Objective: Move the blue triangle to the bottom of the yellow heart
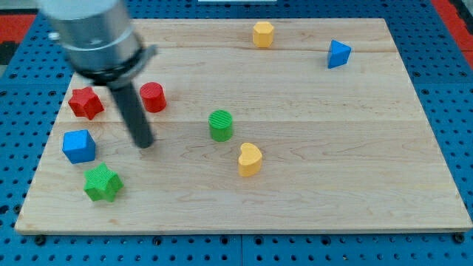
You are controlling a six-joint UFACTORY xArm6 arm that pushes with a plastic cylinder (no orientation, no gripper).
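Blue triangle (338,54): sitting untouched near the view's top right, well apart from everything.
Pincer: none fitted; my tip (145,144) is moving between red cylinder (152,97) and blue cube (78,146), far left.
Yellow heart (250,159): lying mid-tabletop (332,148), below green cylinder (220,125), awaiting the triangle beneath it.
Materials: ridged plastic blocks, pale grained wood.

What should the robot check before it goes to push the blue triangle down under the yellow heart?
1. Blue triangle in view, at the view's top right: ok.
2. Yellow heart in view, mid-board: ok.
3. Board bare below the heart for the triangle: ok.
4. My tip near the triangle: not ok, it is far to the view's left, between the red cylinder and blue cube.
5. Green cylinder clear of the tip's way across: cannot tell.
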